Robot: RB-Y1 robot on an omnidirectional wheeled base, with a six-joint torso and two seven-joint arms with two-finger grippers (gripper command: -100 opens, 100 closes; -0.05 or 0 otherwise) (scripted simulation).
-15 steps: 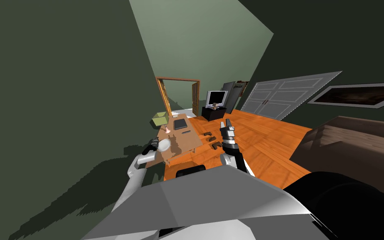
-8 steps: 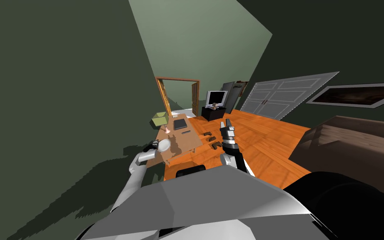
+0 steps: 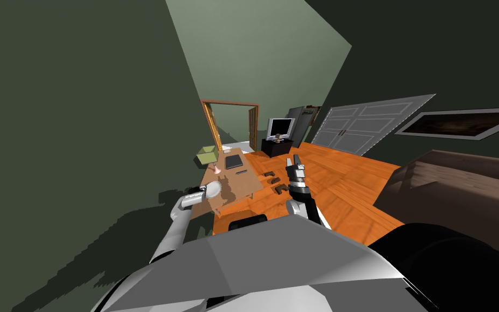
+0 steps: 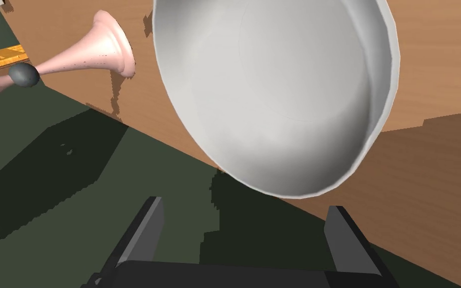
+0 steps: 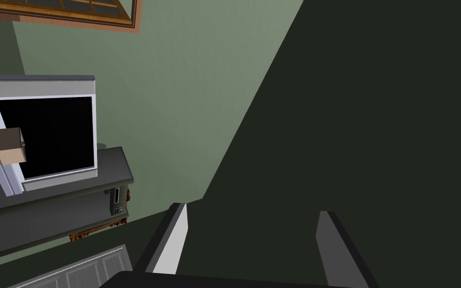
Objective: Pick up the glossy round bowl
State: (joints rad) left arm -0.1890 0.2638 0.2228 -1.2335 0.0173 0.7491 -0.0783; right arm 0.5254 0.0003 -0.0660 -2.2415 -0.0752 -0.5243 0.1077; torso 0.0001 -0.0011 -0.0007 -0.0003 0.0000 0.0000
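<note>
The bowl (image 3: 213, 188) is white, round and glossy, and sits at the near left corner of the brown table (image 3: 244, 184). In the left wrist view the bowl (image 4: 279, 95) looms large just beyond my left gripper (image 4: 245, 204), which is open; the bowl's rim ends right at the fingertips and is not between them. From the head view my left gripper (image 3: 198, 190) lies at the bowl's left side, over the table's edge. My right gripper (image 3: 295, 162) is raised over the orange floor to the right of the table, open and holding nothing (image 5: 252, 209).
The pink flared base of a lamp lies just beyond the bowl. Farther along the table are a dark flat slab (image 3: 234, 161), a pen (image 3: 241, 172) and the lamp's green shade (image 3: 207, 155). Small brown items (image 3: 275, 181) lie on the floor. A dark green wall (image 3: 80, 135) runs close on the left.
My left forearm has levelled out a little beside the bowl. The bowl has stayed in place and the right arm has not moved.
</note>
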